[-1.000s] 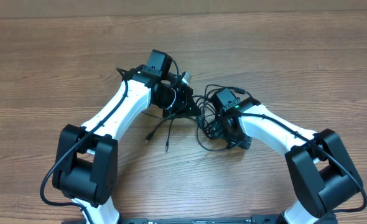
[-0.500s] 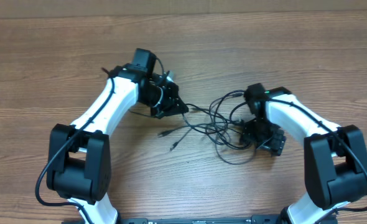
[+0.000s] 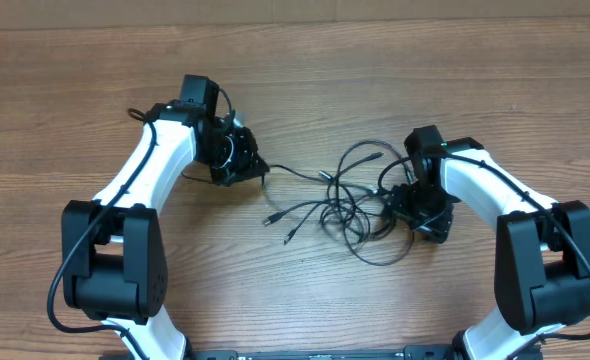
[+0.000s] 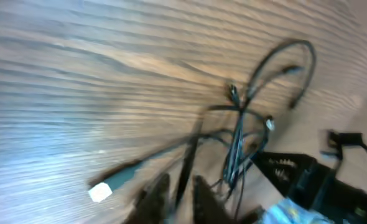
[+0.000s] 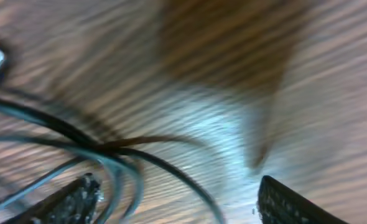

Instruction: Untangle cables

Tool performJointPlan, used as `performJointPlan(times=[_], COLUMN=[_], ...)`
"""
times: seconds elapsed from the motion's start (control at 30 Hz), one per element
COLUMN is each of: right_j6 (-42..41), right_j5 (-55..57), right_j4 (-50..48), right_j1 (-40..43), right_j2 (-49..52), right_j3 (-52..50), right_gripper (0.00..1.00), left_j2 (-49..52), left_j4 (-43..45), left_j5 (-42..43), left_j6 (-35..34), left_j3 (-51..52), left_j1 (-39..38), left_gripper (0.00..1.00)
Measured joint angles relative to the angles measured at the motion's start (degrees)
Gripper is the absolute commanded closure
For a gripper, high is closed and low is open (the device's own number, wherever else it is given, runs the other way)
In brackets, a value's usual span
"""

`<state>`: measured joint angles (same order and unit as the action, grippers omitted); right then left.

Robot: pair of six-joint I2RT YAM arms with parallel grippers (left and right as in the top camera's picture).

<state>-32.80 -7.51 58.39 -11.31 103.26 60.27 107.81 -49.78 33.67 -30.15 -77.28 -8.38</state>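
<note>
Item: cables [image 3: 350,205], several thin black cords with small pale plug tips, lying in one loose knot of overlapping loops on the wooden bench [image 3: 95,80], between the two arms and nearer the right one. Two free ends [image 3: 268,218] trail out of the knot toward the left arm and lie flat on the wood. One further strand [image 3: 290,171] runs from the knot to the left hand [image 3: 243,165], so the bundle's long axis lies across the bench from one hand to the other. Left hand: well apart from the knot. In the blurred wrist view its fingers [image 4: 155,194] stand close together with a dark strand passing between them, and a white-tipped plug [image 4: 100,191] lies just beside. Whether that strand is pinched or merely lying in the gap cannot be told. Right hand [image 3: 420,210]: at the knot's edge, touching or just beside the outer loops, fingers [image 5: 78,198] spread wide, with cords crossing near one finger and nothing clamped. Assessment: the knot sits directly off the right hand, toward the left arm. The right hand is much the nearer, so a pull along the cross-bench axis looks the likeliest way to open the loops.
</note>
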Motion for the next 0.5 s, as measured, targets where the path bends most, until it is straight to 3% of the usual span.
performJointPlan(times=[0.07, 0.17, 0.5], right_j6=[0.0, 0.0, 0.0], right_j5=[-1.9, -3.7, -5.4], right_j4=[-0.8, -1.6, -2.0], right_j1=[-0.6, -2.2, -5.0], right_j2=[0.0, 0.1, 0.1], right_j3=[0.0, 0.0, 0.0], right_gripper=[0.24, 0.24, 0.23], left_j2=[0.0, 0.0, 0.0], left_j4=[0.0, 0.0, -9.8], left_j5=[-2.0, -3.8, -5.3], left_j6=[0.1, -0.1, -0.2], left_j3=[0.0, 0.0, 0.0], left_j1=[-0.5, -2.4, -13.1], left_gripper=[0.49, 0.43, 0.45])
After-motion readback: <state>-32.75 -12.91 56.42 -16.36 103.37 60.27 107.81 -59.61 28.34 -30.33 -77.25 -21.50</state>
